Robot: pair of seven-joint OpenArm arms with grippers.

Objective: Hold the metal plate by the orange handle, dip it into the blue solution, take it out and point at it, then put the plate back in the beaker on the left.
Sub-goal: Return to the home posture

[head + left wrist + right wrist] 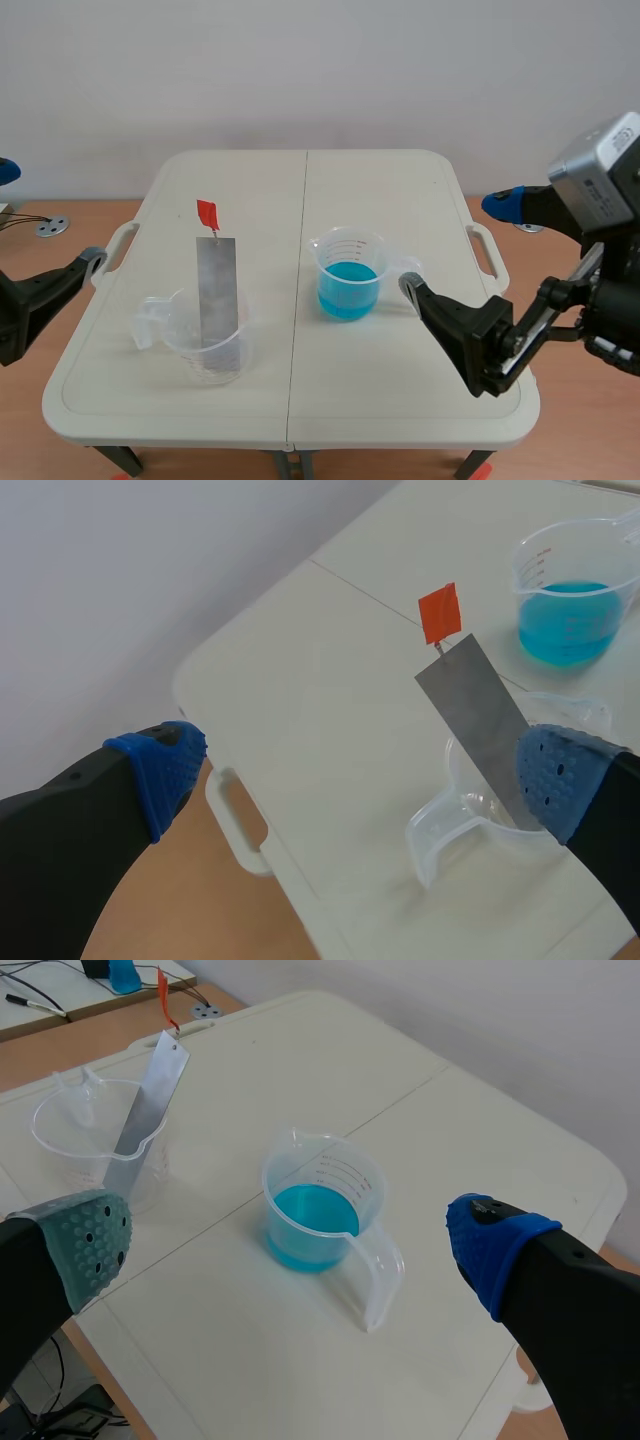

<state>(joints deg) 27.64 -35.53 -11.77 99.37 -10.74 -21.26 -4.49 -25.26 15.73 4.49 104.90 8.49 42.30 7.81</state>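
Observation:
A long grey metal plate (218, 290) with a small orange handle (206, 214) stands tilted in an empty clear beaker (205, 345) on the left half of the white table (400, 190). A second beaker holding blue solution (350, 275) stands right of the middle. My left gripper (50, 215) hovers open off the table's left edge, well clear of the plate (480, 725) and its handle (440, 612). My right gripper (455, 245) is open beside the blue beaker (320, 1210), near its grip, and touches nothing.
The table has a moulded carrying handle on each side, left (118, 245) and right (490, 255). A centre seam (300, 300) runs front to back. A small metal disc (50, 227) is set in the wooden desk top at the left.

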